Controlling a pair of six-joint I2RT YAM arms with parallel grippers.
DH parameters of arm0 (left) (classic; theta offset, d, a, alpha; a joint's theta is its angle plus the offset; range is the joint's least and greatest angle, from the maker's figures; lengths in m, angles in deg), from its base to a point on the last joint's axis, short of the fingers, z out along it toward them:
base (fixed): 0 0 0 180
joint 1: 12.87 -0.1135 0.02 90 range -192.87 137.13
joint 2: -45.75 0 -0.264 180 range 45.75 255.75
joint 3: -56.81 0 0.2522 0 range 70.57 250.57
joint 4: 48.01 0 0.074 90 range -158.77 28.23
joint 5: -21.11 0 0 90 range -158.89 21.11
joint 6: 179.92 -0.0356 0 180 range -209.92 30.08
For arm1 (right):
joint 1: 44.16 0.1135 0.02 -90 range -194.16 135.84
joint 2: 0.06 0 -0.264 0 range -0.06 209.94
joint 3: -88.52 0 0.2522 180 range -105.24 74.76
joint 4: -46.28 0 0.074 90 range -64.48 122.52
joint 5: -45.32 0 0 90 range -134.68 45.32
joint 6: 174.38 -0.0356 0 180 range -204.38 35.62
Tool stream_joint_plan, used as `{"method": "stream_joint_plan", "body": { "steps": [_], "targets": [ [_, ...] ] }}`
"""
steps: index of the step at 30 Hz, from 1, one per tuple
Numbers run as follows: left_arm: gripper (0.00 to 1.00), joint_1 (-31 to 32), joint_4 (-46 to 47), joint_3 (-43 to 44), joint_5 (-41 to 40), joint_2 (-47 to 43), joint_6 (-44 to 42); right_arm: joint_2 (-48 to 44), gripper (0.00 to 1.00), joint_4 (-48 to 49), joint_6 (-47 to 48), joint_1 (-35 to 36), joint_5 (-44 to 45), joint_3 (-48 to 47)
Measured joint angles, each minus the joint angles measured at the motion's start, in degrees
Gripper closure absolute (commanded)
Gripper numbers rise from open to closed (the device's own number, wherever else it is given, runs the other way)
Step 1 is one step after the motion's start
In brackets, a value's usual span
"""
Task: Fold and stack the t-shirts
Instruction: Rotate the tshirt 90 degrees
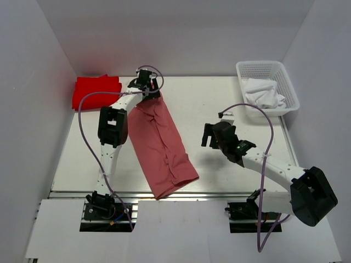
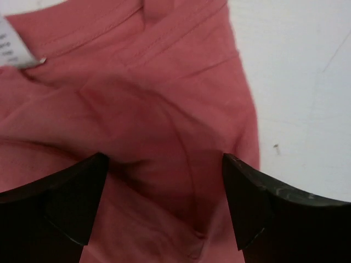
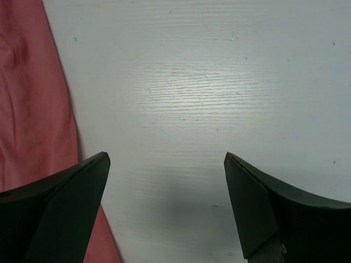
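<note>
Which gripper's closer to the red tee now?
Left. Left gripper is beside the red tee, over the far end of the pink tee; right gripper hovers farther right.

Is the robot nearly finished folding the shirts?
About halfway. The red t-shirt lies folded in the far left corner. The pink t-shirt is a long strip, with the left fingers open over its far end and the right fingers open over the table. It needs folding shorter and stacking with the red one.
</note>
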Motion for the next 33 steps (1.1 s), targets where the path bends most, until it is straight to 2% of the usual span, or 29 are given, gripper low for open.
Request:
{"method": "stream_joint_plan", "body": {
  "steps": [4, 7, 11, 16, 21, 27, 30, 33],
  "targets": [
    [0.08, -1.0, 0.3, 4.3, 5.0, 3.3, 0.7, 0.0, 0.10, 0.0, 0.0, -1.6, -1.6, 0.0],
    [0.08, -1.4, 3.6, 8.5, 11.6, 6.4, 0.7, 0.0, 0.10, 0.0, 0.6, -2.5, -3.2, 0.0],
    [0.07, -0.5, 13.1, 19.9, 23.6, 16.0, 1.3, 0.0, 0.10, 0.9, 2.1, -3.7, -6.8, 0.3],
    [0.01, 1.6, 24.8, 22.2, 31.5, 20.8, 4.1, 0.1, 0.10, 1.9, 3.7, -4.5, -10.9, 0.7],
    [0.00, 4.0, 28.4, 22.3, 31.3, 21.7, 5.4, 1.3, 0.10, 3.5, 5.1, -5.1, -14.8, 0.7],
    [0.00, 5.0, 26.9, 22.3, 28.3, 20.8, 4.0, 4.7, 0.10, 1.8, 7.5, -5.2, -20.2, -2.3],
    [0.00, 4.9, 22.7, 21.2, 26.1, 17.6, 1.2, 4.9, 0.10, 1.9, 8.3, -5.2, -23.5, -3.1],
    [0.00, 4.9, 17.6, 15.8, 22.9, 9.1, -2.3, 5.0, 0.10, 1.9, 9.1, -5.1, -28.2, -3.3]
  ]
}}
